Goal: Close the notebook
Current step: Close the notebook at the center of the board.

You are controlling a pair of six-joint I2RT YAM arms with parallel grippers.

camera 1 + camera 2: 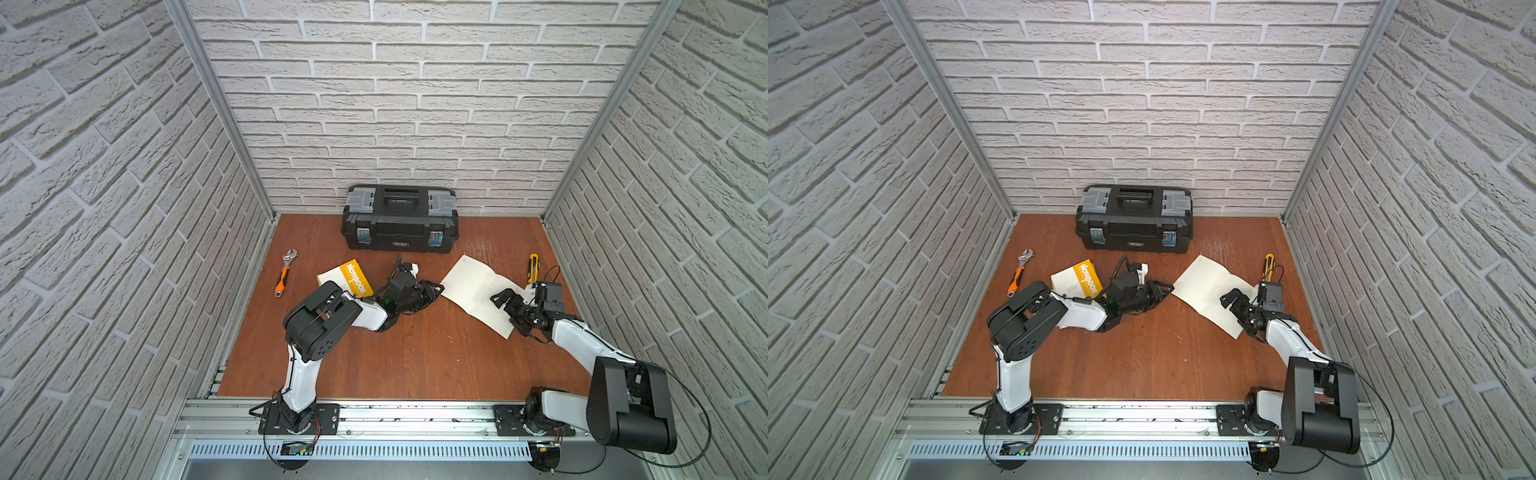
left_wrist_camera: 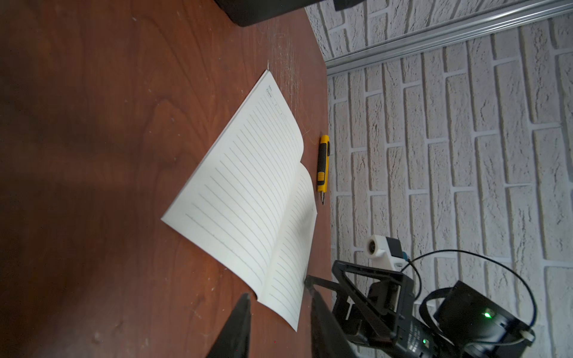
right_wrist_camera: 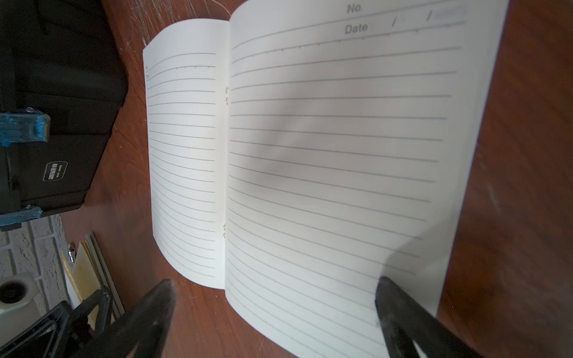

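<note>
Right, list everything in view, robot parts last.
open notebook: 1, white lined pages, right part of the table
closed notebook: 1, yellow and white cover, left of centre
adjustable wrench: 1, silver with orange handle, left side
utility knife: 1, yellow and black, beside the open notebook
toolbox: 1, black with grey lid bins, against the back wall
table: 1, reddish-brown wood
left gripper: 1, black, open, between the notebooks
right gripper: 1, black, open, over the open notebook
</note>
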